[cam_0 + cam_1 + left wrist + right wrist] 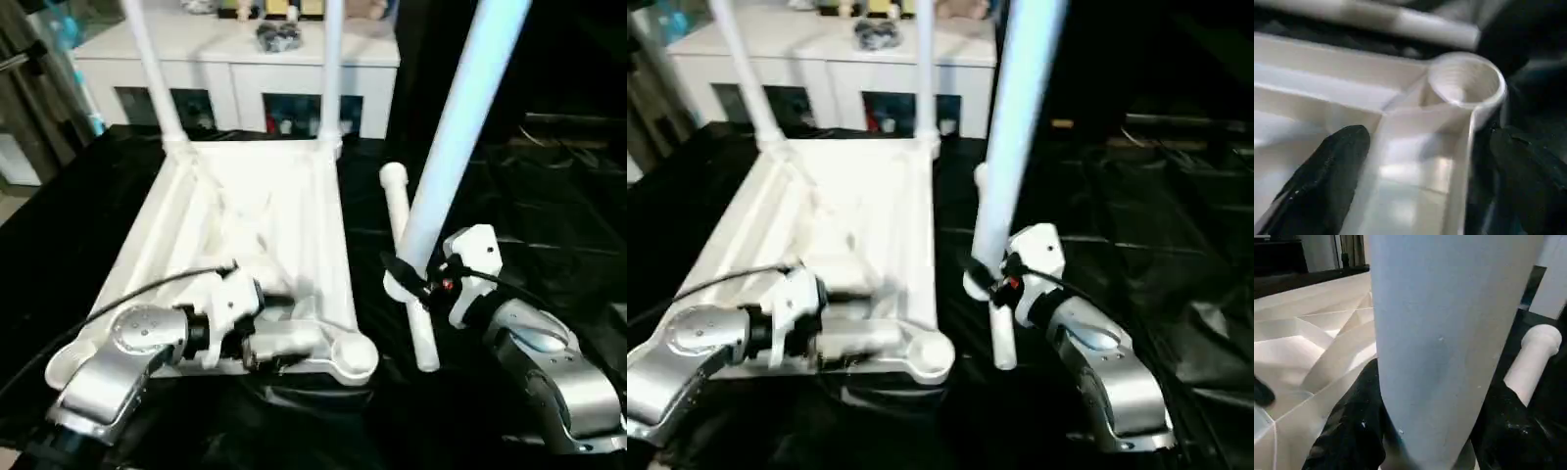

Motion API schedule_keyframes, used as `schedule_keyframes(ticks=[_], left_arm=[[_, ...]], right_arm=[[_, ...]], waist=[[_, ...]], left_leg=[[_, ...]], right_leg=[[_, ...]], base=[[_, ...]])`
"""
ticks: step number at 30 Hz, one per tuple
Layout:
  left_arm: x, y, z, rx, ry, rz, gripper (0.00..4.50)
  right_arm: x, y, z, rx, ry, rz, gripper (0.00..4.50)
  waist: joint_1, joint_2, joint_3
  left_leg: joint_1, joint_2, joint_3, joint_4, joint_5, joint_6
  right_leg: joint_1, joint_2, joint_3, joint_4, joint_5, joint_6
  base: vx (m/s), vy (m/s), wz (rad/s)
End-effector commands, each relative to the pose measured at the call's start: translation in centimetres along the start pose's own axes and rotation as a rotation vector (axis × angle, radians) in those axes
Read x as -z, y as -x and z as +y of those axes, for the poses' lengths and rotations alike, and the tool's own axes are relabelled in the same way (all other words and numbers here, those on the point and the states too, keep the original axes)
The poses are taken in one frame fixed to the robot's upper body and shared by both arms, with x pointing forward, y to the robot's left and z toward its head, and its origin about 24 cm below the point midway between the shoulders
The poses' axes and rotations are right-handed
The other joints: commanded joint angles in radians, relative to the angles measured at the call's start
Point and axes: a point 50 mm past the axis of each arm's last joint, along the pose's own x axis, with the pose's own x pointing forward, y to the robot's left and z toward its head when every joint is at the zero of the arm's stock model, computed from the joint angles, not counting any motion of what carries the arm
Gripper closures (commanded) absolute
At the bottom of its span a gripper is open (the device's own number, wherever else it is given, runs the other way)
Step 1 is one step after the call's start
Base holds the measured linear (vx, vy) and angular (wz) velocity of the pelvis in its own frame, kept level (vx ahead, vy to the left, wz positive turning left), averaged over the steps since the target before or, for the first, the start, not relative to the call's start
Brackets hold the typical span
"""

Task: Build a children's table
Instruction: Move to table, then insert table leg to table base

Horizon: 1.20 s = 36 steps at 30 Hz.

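Jaws first: the left gripper is spread wide open, one black finger over the ribbed inside of the tabletop and the other hanging outside its near edge wall, so the wall sits between them with nothing pinched — right by the empty round corner socket. Over on the other side the right gripper is clamped around a white leg, holding it upright with a slight lean, just off the tabletop's right edge. That tabletop is lying upside down on the black-covered bench, ribs facing up. Two more legs already stand in the far corner sockets, pointing straight up. A fourth leg is lying flat on the bench beside the right edge, just behind the held one. Back past the far edge is a white glass-door cabinet with some small stuff on top — can't make out what.
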Motion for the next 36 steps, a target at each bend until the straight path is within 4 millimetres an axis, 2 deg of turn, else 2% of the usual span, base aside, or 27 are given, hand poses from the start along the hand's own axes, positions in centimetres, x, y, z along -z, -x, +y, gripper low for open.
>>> schedule_keyframes(ticks=[1, 2, 3, 5, 8, 11, 12, 13, 14, 16, 18, 19, 21, 24, 25, 26, 31, 33, 34, 35, 36], left_arm=[[1.2, -0.3, 0.3, 0.041, 0.015, 0.073, 0.51], [1.3, -0.3, 0.3, 0.042, 0.016, 0.074, 0.65], [2.4, -0.9, 0.5, 0.068, 0.054, 0.105, 0.65], [3.5, -1.9, 0.6, 0.083, 0.091, 0.135, 0.83], [4.7, -3.0, 0.5, 0.102, 0.133, 0.158, 1.11], [5.3, -3.7, 0.1, 0.126, 0.149, 0.158, 1.28], [5.4, -3.8, -0.1, 0.133, 0.151, 0.153, 1.37], [5.6, -3.8, -0.2, 0.14, 0.154, 0.149, 1.46], [5.8, -3.8, -0.3, 0.146, 0.157, 0.146, 1.53], [6.9, -3.3, -0.7, 0.153, 0.164, 0.151, 1.57], [7.9, -2.8, -0.8, 0.151, 0.162, 0.16, 1.78], [8.2, -2.6, -0.8, 0.147, 0.158, 0.164, 1.88], [8.7, -2.1, -0.6, 0.12, 0.127, 0.167, 1.93], [9.0, -1.3, -0.4, 0.083, 0.107, 0.154, 2.25], [9.0, -0.9, -0.3, 0.073, 0.102, 0.139, 2.25], [9.0, -0.2, -0.2, 0.057, 0.082, 0.128, 2.25], [8.8, 2.3, -0.5, 0.127, 0.115, 0.085, 2.25], [8.8, 2.6, -0.7, 0.138, 0.114, 0.087, 1.98], [8.8, 3.1, -1.0, 0.162, 0.117, 0.09, 1.9], [8.8, 3.4, -1.3, 0.177, 0.117, 0.091, 1.9], [8.7, 3.6, -1.6, 0.187, 0.119, 0.083, 1.87]], right_arm=[[-0.7, -0.1, 0.1, -0.005, 0.022, -0.023, 2.6], [-0.7, -0.1, 0.1, -0.005, 0.022, -0.023, 2.6], [-0.6, 0.0, 0.1, 0.0, 0.016, -0.021, 2.6], [-0.5, 0.1, 0.1, 0.002, 0.016, -0.018, 2.6], [-0.4, 0.2, 0.1, 0.007, 0.017, -0.015, 2.6], [-0.4, 0.3, 0.0, 0.036, 0.02, -0.018, 2.6], [-0.4, 0.3, 0.0, 0.043, 0.017, -0.019, 2.6], [-0.4, 0.3, -0.1, 0.045, 0.014, -0.019, 2.6], [-0.4, 0.4, -0.1, 0.046, 0.013, -0.019, 2.6], [-0.5, 0.4, -0.1, 0.052, 0.017, -0.022, 2.6], [-0.5, 0.4, -0.2, 0.056, 0.018, -0.023, 2.6], [-0.5, 0.4, -0.2, 0.058, 0.019, -0.023, 2.6], [-0.5, 0.4, -0.3, 0.065, 0.022, -0.023, 2.6], [-0.5, 0.4, -0.5, 0.069, 0.024, -0.023, 2.6], [-0.6, 0.5, -0.5, 0.071, 0.025, -0.023, 2.6], [-0.6, 0.5, -0.6, 0.073, 0.026, -0.022, 2.6], [-0.5, 0.6, -0.5, 0.062, 0.028, -0.013, 2.6], [-0.5, 0.6, -0.4, 0.061, 0.029, -0.012, 2.6], [-0.5, 0.6, -0.5, 0.061, 0.029, -0.01, 2.6], [-0.5, 0.6, -0.5, 0.061, 0.029, -0.009, 2.6], [-0.5, 0.7, -0.5, 0.061, 0.029, -0.008, 2.6]], waist=[[0.005, -0.001, -0.048], [0.006, -0.002, -0.051], [0.008, 0.01, -0.052], [0.01, 0.007, -0.05], [0.017, 0.008, -0.047], [0.022, 0.009, -0.038], [0.022, 0.008, -0.038], [0.02, 0.006, -0.036], [0.02, 0.008, -0.037], [0.017, 0.007, -0.037], [0.014, 0.002, -0.04], [0.014, 0.001, -0.042], [0.013, 0.0, -0.045], [0.012, -0.001, -0.046], [0.01, -0.006, -0.046], [0.009, -0.011, -0.046], [-0.01, -0.009, -0.048], [-0.017, -0.01, -0.048], [-0.02, -0.009, -0.05], [-0.026, -0.009, -0.053], [-0.028, -0.008, -0.054]], left_leg=[[-0.009, 0.068, -0.026, -0.097, -0.138, 0.014], [-0.007, 0.067, -0.023, -0.094, -0.116, 0.021], [-0.011, 0.069, -0.026, -0.094, -0.103, 0.022], [-0.009, 0.069, -0.022, -0.094, -0.103, 0.032], [-0.004, 0.072, -0.021, -0.098, -0.16, 0.025], [0.016, 0.075, -0.021, -0.104, -0.29, -0.003], [0.017, 0.074, -0.021, -0.105, -0.297, -0.006], [0.013, 0.074, -0.024, -0.11, -0.318, -0.01], [0.012, 0.075, -0.026, -0.112, -0.319, -0.011], [0.001, 0.076, -0.034, -0.119, -0.319, -0.012], [-0.003, 0.075, -0.035, -0.12, -0.306, -0.009], [-0.001, 0.075, -0.033, -0.119, -0.301, -0.006], [-0.005, 0.078, -0.034, -0.121, -0.281, -0.004], [-0.007, 0.077, -0.031, -0.121, -0.263, 0.001], [-0.006, 0.079, -0.03, -0.122, -0.266, 0.002], [-0.009, 0.078, -0.031, -0.122, -0.259, 0.006], [-0.027, 0.077, -0.039, -0.13, -0.231, 0.004], [-0.027, 0.079, -0.04, -0.13, -0.224, 0.006], [-0.025, 0.081, -0.039, -0.129, -0.216, 0.005], [-0.031, 0.081, -0.039, -0.126, -0.187, 0.009], [-0.034, 0.079, -0.038, -0.125, -0.168, 0.012]], right_leg=[[0.035, -0.077, 0.048, -0.078, -0.26, -0.2], [0.037, -0.077, 0.048, -0.074, -0.231, -0.214], [0.041, -0.08, 0.048, -0.07, -0.211, -0.223], [0.038, -0.076, 0.045, -0.073, -0.2, -0.235], [0.037, -0.079, 0.047, -0.082, -0.286, -0.227], [0.017, -0.081, 0.052, -0.104, -0.508, -0.169], [0.017, -0.082, 0.053, -0.106, -0.522, -0.16], [0.018, -0.082, 0.052, -0.108, -0.563, -0.138], [0.02, -0.084, 0.051, -0.108, -0.578, -0.127], [0.021, -0.087, 0.05, -0.113, -0.618, -0.087], [0.021, -0.088, 0.051, -0.116, -0.609, -0.076], [0.019, -0.088, 0.054, -0.115, -0.602, -0.074], [0.023, -0.089, 0.055, -0.109, -0.571, -0.08], [0.024, -0.089, 0.056, -0.112, -0.566, -0.077], [0.022, -0.089, 0.056, -0.112, -0.572, -0.077], [0.024, -0.091, 0.056, -0.113, -0.584, -0.073], [0.034, -0.093, 0.052, -0.107, -0.575, -0.067], [0.032, -0.09, 0.052, -0.104, -0.528, -0.08], [0.033, -0.091, 0.053, -0.097, -0.477, -0.1], [0.041, -0.09, 0.053, -0.089, -0.405, -0.123], [0.043, -0.088, 0.051, -0.086, -0.365, -0.133]], base=[[0.0, 0.0, 0.0], [0.0, 0.0, 0.0], [0.0, 0.0, 0.0], [0.0, 0.0, 0.0], [0.0, 0.0, 0.0], [0.0, 0.0, 0.0], [0.0, 0.0, 0.0], [0.0, 0.0, 0.0], [0.0, 0.0, 0.0], [0.0, 0.0, 0.0], [0.0, 0.0, 0.0], [0.0, 0.0, 0.0], [0.0, 0.0, 0.0], [0.0, 0.0, 0.0], [0.0, 0.0, 0.0], [0.0, 0.0, 0.0], [0.0, 0.0, 0.0], [0.0, 0.0, 0.0], [0.0, 0.0, 0.0], [0.0, 0.0, 0.0], [0.054, 0.004, -0.1]])
